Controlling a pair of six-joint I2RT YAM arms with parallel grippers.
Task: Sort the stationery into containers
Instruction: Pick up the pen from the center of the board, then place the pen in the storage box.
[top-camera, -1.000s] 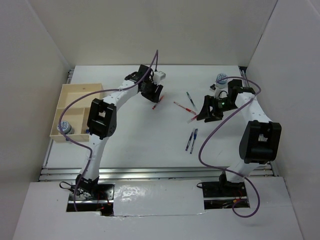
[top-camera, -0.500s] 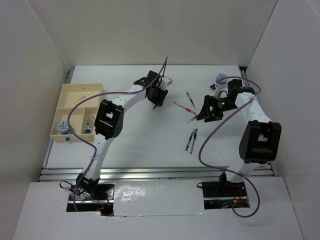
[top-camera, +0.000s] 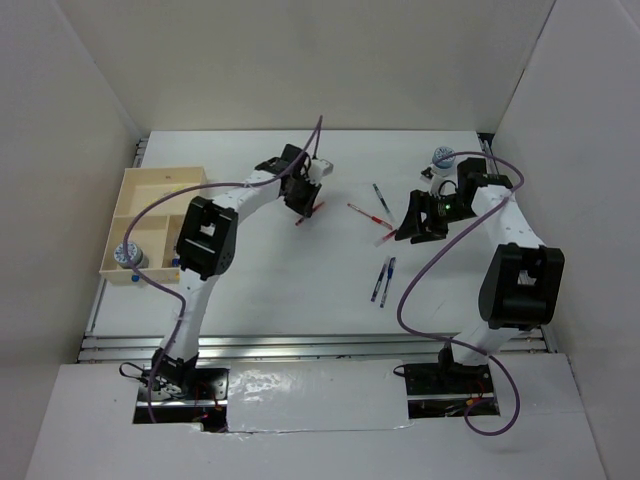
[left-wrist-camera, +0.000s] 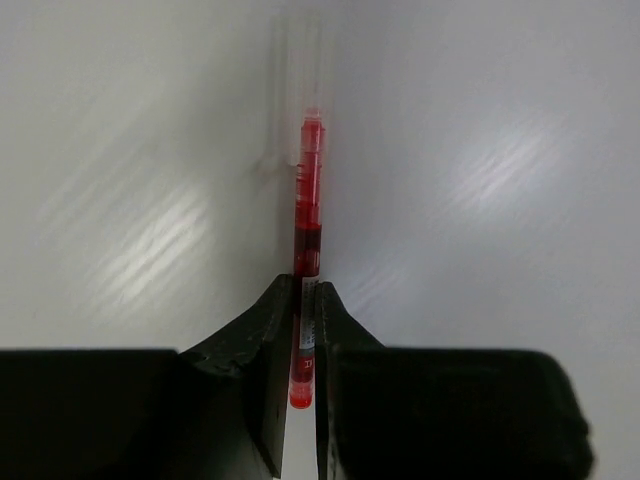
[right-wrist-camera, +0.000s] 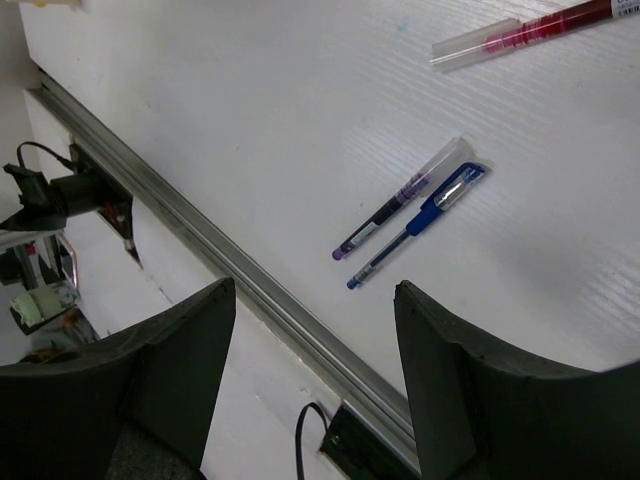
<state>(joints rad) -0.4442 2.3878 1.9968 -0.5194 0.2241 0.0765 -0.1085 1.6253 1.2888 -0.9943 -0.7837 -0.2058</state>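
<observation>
My left gripper (top-camera: 303, 203) is shut on a red pen (top-camera: 311, 211) and holds it above the table's far middle; in the left wrist view the pen (left-wrist-camera: 308, 225) sticks out past the closed fingers (left-wrist-camera: 272, 330). My right gripper (top-camera: 418, 224) is open and empty (right-wrist-camera: 312, 292), hovering over the table. Two red pens (top-camera: 369, 212) (top-camera: 385, 239) lie just left of it, and one shows in the right wrist view (right-wrist-camera: 525, 32). A dark pen (top-camera: 381, 197) lies farther back. A dark pen (right-wrist-camera: 398, 212) and a blue pen (right-wrist-camera: 420, 225) lie side by side (top-camera: 382, 280). The wooden tray (top-camera: 145, 185) stands at the left with a patterned roll (top-camera: 128, 255) in it.
Another patterned roll (top-camera: 443, 157) stands at the far right behind my right arm. White walls close in the table on three sides. A metal rail (right-wrist-camera: 240, 285) runs along the near edge. Purple cables hang from both arms.
My left arm swung right and back again, and its gripper with the red pen now sits slightly left and nearer. My right arm has hardly moved.
</observation>
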